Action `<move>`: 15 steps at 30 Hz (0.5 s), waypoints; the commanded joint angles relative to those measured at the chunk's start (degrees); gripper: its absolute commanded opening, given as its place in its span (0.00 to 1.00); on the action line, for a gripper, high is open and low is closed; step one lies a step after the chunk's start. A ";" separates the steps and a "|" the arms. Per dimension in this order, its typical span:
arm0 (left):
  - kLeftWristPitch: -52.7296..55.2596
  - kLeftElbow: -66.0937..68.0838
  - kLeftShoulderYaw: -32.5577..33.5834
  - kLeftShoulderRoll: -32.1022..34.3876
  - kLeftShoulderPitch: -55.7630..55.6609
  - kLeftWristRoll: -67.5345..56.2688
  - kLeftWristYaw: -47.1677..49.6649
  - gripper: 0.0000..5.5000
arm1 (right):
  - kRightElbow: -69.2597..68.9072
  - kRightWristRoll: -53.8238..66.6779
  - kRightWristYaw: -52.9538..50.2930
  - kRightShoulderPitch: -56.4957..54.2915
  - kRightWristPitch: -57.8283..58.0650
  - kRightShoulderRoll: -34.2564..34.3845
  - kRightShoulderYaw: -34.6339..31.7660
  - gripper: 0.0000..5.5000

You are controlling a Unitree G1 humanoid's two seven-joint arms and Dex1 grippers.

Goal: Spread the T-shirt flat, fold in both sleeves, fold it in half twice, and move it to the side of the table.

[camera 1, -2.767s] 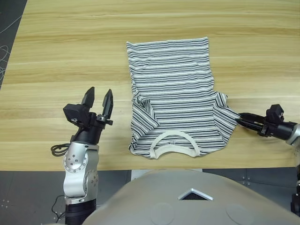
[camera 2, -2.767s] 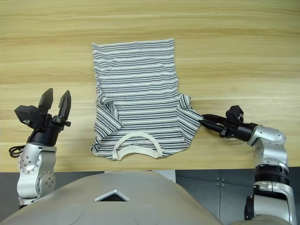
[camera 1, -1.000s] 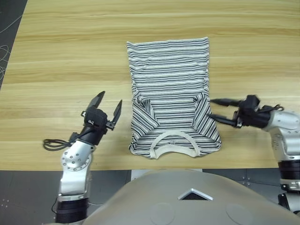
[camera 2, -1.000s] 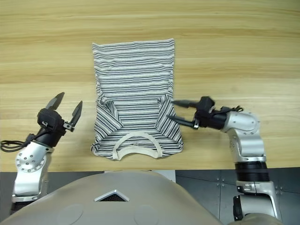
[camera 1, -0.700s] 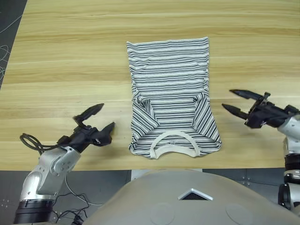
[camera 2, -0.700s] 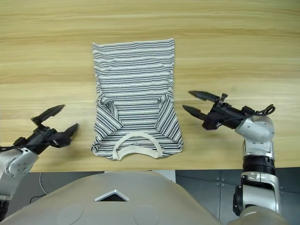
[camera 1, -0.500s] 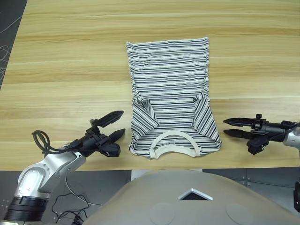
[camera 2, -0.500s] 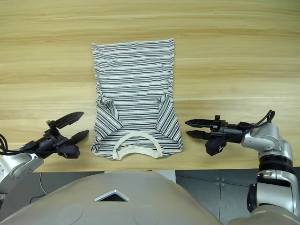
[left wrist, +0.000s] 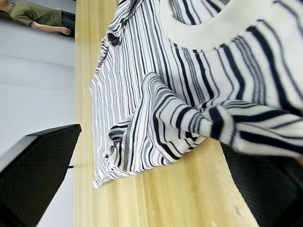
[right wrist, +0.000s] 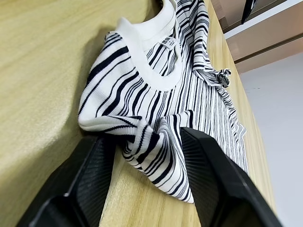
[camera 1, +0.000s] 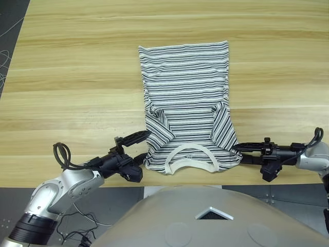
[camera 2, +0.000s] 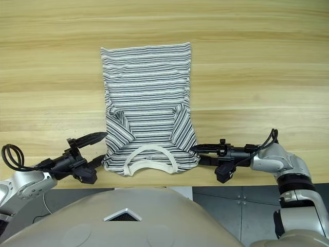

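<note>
The striped T-shirt (camera 1: 187,98) lies on the wooden table (camera 1: 77,62) with both sleeves folded in and its white collar (camera 1: 188,160) toward the near edge. My left gripper (camera 1: 145,152) lies low at the shirt's near left corner, open, one finger above the fabric and one below. In the left wrist view that corner (left wrist: 189,118) bulges between the dark pads (left wrist: 38,179). My right gripper (camera 1: 237,154) is open at the near right corner. The right wrist view has that corner (right wrist: 142,137) between its fingers (right wrist: 90,184), and they are not clamped.
The table's near edge runs just under both grippers. A black cable loop (camera 1: 61,154) hangs off my left arm. Bare wood lies left, right and beyond the shirt. Dark floor (camera 1: 10,31) borders the table at the far left.
The right gripper folded the right sleeve in and let go of it. The left gripper then dropped low and both slid inward to the shirt's near corners, still open.
</note>
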 commanded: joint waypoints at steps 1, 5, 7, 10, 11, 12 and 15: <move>4.40 3.19 -1.88 5.56 7.29 4.50 -10.42 0.97 | -0.23 -2.43 -0.61 -0.28 2.06 -1.98 2.57 0.45; 5.46 1.08 -3.53 5.67 7.02 3.94 -12.32 0.97 | -0.69 -2.77 -1.92 -0.78 2.86 -2.11 3.97 0.45; 5.35 1.23 -5.02 5.16 5.95 3.46 -13.12 0.97 | -1.01 -3.01 -2.32 -0.80 3.31 -2.12 4.46 0.45; 4.75 1.93 -6.71 4.45 5.22 3.23 -13.09 0.91 | -1.19 -3.31 -3.02 -0.93 3.68 -2.23 5.23 0.39; 4.71 1.96 -7.00 4.65 5.28 3.23 -13.19 0.86 | -1.33 -3.31 -3.35 -0.80 3.86 -2.37 5.37 0.34; 4.80 1.88 -7.24 4.97 5.38 2.93 -13.31 0.82 | -1.43 -3.48 -3.73 -0.66 4.05 -2.53 5.36 0.29; 5.15 1.43 -7.45 5.71 5.60 2.54 -13.45 0.69 | -1.65 -4.04 -4.77 -0.76 4.50 -2.51 5.25 0.16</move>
